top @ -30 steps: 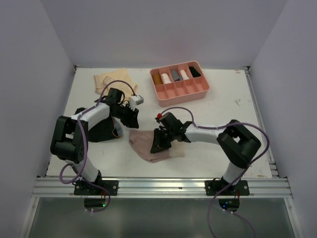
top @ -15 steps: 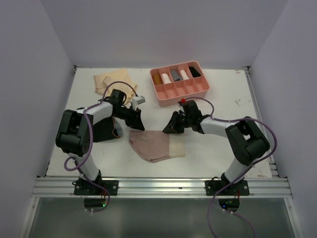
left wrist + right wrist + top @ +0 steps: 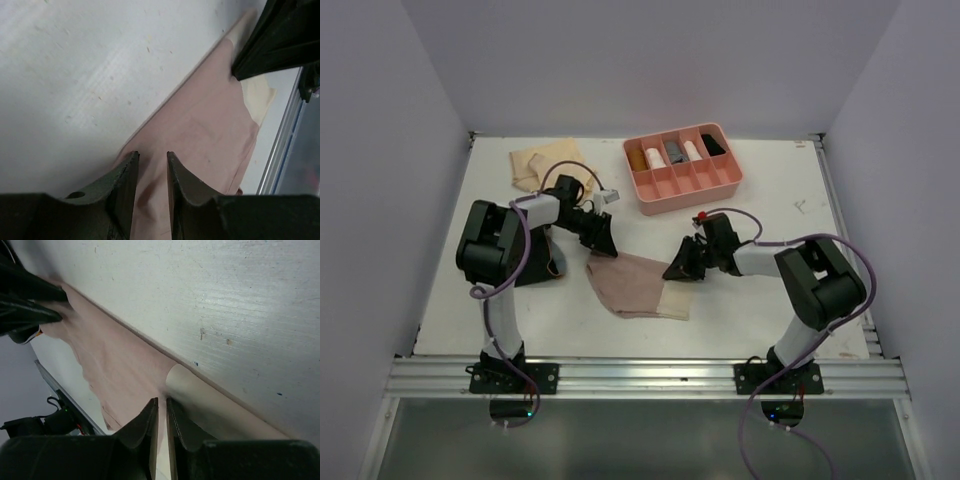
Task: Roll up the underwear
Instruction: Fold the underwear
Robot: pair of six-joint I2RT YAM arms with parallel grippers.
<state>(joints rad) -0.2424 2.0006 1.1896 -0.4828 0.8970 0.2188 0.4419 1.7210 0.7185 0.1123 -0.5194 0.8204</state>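
Observation:
The dusty pink underwear [image 3: 632, 285] lies spread flat on the table, its cream patch at the right end. My left gripper [image 3: 603, 242] is low at its upper left corner, and in the left wrist view [image 3: 151, 154] the jaws are narrowed on a creased pinch of pink cloth [image 3: 210, 120]. My right gripper [image 3: 682, 267] is at the upper right corner, and in the right wrist view [image 3: 162, 400] it is shut on the cloth edge where pink [image 3: 120, 360] meets cream. The black underwear [image 3: 532, 265] lies under my left arm. The pale tan underwear [image 3: 535, 160] lies at the back left.
A rigid pink divided tray [image 3: 705, 188] stands at the back centre, with several rolled items in its far compartments. My right gripper's black fingers [image 3: 285, 35] show in the left wrist view. The table's metal front rail [image 3: 640, 375] runs along the near edge.
Both grippers came down onto the pink underwear's far corners, left from the left and right from the front left. The garment now lies flatter and more stretched between them.

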